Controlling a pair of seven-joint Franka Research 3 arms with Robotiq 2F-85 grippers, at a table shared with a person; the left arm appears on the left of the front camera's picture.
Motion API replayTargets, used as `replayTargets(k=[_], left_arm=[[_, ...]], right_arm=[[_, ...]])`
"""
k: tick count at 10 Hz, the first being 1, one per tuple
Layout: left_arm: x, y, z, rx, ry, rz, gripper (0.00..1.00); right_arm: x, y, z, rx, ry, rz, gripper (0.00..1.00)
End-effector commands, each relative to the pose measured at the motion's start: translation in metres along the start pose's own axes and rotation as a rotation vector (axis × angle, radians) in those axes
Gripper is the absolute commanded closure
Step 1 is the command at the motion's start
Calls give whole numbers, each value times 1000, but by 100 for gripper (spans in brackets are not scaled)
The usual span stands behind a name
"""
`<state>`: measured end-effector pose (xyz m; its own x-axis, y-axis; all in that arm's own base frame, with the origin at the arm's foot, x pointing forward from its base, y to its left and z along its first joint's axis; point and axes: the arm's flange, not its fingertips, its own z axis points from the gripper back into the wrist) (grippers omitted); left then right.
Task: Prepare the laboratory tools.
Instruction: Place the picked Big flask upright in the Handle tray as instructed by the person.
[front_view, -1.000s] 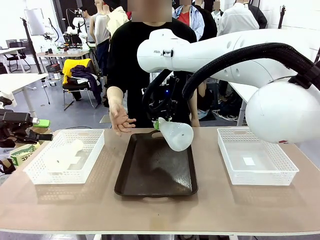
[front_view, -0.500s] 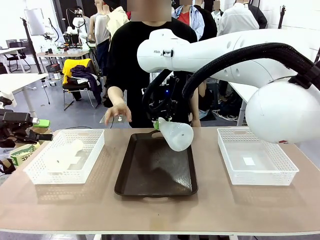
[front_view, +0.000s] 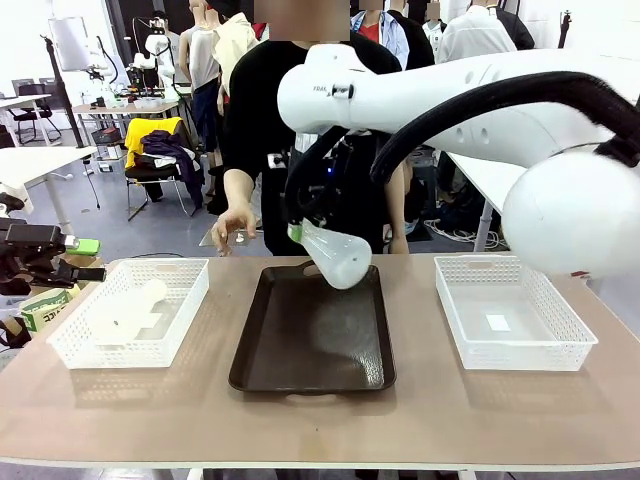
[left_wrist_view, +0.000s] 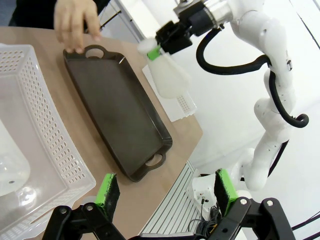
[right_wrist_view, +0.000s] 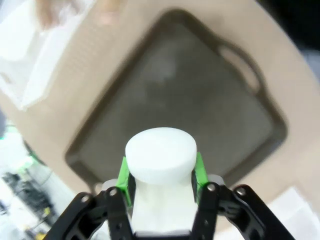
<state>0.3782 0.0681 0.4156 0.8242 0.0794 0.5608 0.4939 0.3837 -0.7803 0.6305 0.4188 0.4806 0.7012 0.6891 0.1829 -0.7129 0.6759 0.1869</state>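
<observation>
Above the dark brown tray, my right gripper pinches a tilted conical flask by its neck. It looks light, stiff and slick, so the neck's my hold. The second flask lies in the white mesh basket, left gripper gaping empty.

The right arm is glossy white with bulbous joints — a black ribbed cable sleeve runs along it across the frame's upper right, and dark lettering marks one joint. The left gripper and right gripper are black with green pads. The person wears a black short-sleeved top.
</observation>
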Motion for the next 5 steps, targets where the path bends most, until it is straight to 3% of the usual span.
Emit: replayTargets(k=[1,5], left_arm=[[0,-1,2,-11,-10,-1,0],[0,-1,2,-11,-10,-1,0]], right_arm=[[-50,-8,-7,152,-173,190,100],[-64,-26,-25,254,-464,574,100]])
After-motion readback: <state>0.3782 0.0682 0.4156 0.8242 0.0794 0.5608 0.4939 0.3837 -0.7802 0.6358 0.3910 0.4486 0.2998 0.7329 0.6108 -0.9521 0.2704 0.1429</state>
